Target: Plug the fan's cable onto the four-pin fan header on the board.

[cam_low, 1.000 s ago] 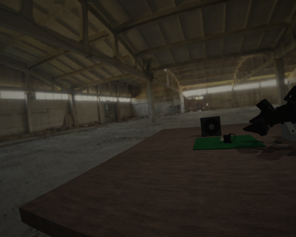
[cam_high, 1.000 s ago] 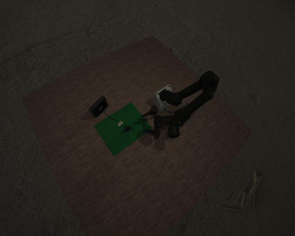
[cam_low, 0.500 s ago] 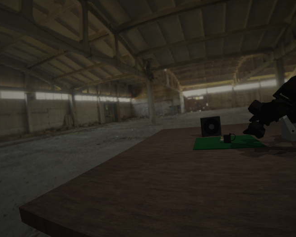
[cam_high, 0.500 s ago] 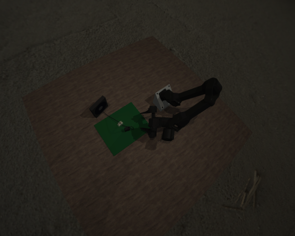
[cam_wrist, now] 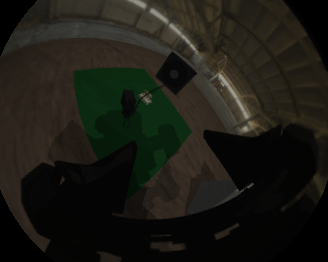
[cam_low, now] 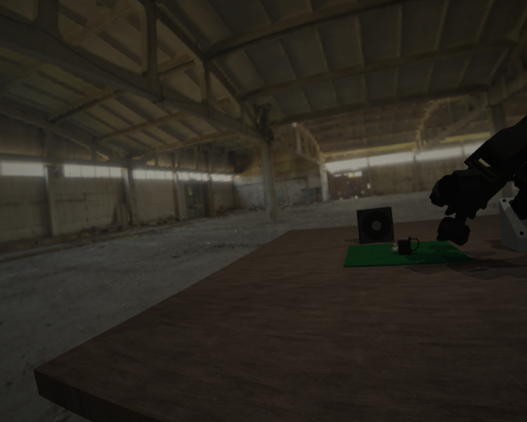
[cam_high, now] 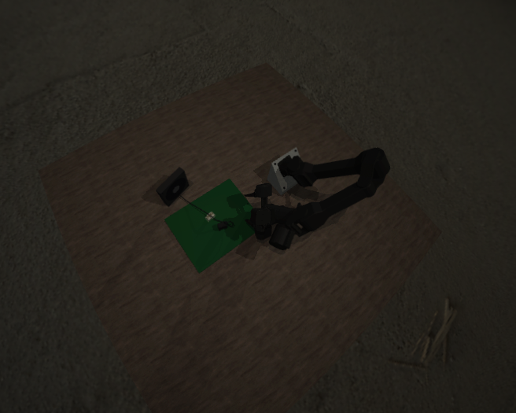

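Observation:
The green board [cam_high: 198,252] [cam_low: 366,259] [cam_wrist: 91,84] lies flat on the table. A small pale part [cam_high: 209,216] [cam_low: 394,247] [cam_wrist: 145,97], seemingly the header, stands on it. The black plug [cam_high: 222,226] [cam_low: 404,247] [cam_wrist: 128,99] appears beside that part, not on it, with the thin cable [cam_high: 193,205] [cam_wrist: 154,89] passing the pale part and looping at the plug. Pins and fine contact are too dark to tell. My gripper [cam_high: 248,208] [cam_wrist: 170,139] is wide open and empty, raised over the board's arm-side edge, clear of plug and board.
The square black fan [cam_high: 170,188] [cam_low: 375,225] [cam_wrist: 174,74] stands upright past the board's far edge. The arm's grey base [cam_high: 277,181] [cam_low: 511,235] [cam_wrist: 207,193] stands on the brown table [cam_high: 258,316] [cam_low: 263,338], near the board's arm side. Shadows darken part of the board.

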Available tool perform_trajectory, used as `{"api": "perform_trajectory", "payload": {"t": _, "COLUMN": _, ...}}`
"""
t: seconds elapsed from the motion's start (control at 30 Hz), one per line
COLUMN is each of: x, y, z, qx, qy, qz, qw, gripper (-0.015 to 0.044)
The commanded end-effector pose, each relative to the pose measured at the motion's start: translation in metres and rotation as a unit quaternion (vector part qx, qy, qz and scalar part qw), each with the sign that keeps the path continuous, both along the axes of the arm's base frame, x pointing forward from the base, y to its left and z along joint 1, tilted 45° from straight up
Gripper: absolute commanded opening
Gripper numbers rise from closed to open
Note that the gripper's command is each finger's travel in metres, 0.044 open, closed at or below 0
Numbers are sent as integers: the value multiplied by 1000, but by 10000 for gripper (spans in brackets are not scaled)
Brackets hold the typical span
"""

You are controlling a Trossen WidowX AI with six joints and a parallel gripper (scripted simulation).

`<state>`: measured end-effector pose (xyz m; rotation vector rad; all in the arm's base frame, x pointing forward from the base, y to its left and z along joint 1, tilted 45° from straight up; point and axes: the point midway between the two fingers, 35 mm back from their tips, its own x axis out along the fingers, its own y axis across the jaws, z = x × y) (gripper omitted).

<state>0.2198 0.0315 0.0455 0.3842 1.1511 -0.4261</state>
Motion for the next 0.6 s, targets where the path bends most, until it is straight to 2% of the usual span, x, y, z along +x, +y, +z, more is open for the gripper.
{"api": "perform_trajectory", "payload": {"t": 0.0, "x": 0, "y": -1, "z": 0, "qx": 16, "qy": 35, "qz": 17, "qw": 999, "gripper": 440}}
{"api": "perform_trajectory", "payload": {"t": 0.57, "x": -3, "y": -5, "z": 6, "qx": 116, "qy": 141, "qz": 72, "qw": 981, "gripper": 440}}
